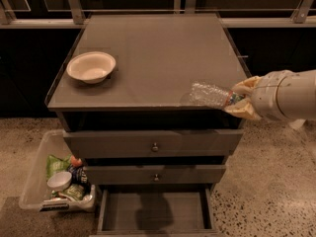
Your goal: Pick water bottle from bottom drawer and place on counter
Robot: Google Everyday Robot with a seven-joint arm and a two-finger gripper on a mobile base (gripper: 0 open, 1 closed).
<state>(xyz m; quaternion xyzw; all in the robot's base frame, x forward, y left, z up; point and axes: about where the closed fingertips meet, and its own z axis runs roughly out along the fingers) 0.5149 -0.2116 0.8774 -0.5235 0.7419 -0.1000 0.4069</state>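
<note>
My gripper (240, 100) reaches in from the right edge and is shut on the cap end of the water bottle (210, 95). The clear ribbed bottle lies nearly level, pointing left, just above the front right part of the counter (153, 53). The bottom drawer (155, 210) is pulled open at the base of the cabinet, and its flat dark floor shows nothing on it.
A white bowl (91, 66) sits on the counter's left side. Two knobbed drawers (155, 145) sit above the open one, slightly pulled out. A clear bin (34, 179) with snack packets and a small cup stands on the floor at the left. A railing runs behind the cabinet.
</note>
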